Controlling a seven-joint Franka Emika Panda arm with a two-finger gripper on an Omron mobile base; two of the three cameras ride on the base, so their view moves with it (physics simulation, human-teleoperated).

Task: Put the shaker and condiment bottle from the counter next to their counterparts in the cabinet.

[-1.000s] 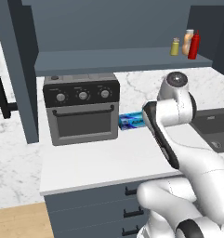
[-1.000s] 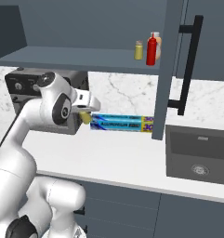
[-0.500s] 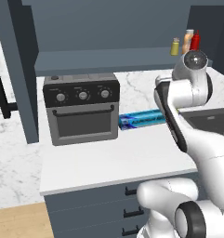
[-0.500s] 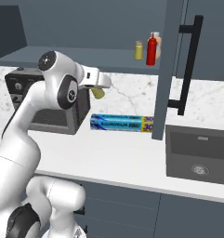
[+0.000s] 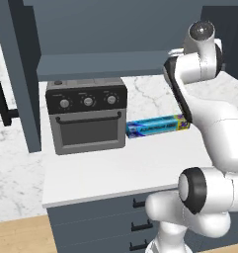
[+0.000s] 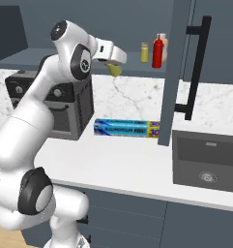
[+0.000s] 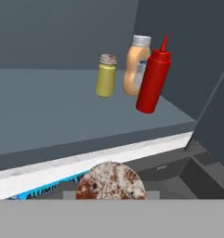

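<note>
My gripper [image 6: 113,64] is shut on the shaker [image 6: 115,71], a stubby yellow-olive cylinder held in the air at shelf height, in front of the open cabinet, left of the bottles on its shelf. The hand view shows its speckled brownish cap [image 7: 111,183] at the bottom. On the cabinet shelf [image 7: 48,107] the red condiment bottle [image 7: 153,80] stands next to a tan-orange bottle [image 7: 135,69] and a twin yellow shaker [image 7: 105,76]. From the right base view the same group, red bottle [image 6: 158,52] and twin shaker [image 6: 144,52], stands right of my hand. The counter [image 6: 137,162] lies below.
A dark toaster oven [image 5: 86,116] stands on the counter at the left, with a blue foil box [image 6: 127,128] beside it. The open cabinet door with its black handle [image 6: 195,68] hangs at the right, above a dark sink [image 6: 207,164].
The arm has lifted the shaker from just above the counter up to shelf height and carried it toward the cabinet. The grip has stayed shut.
</note>
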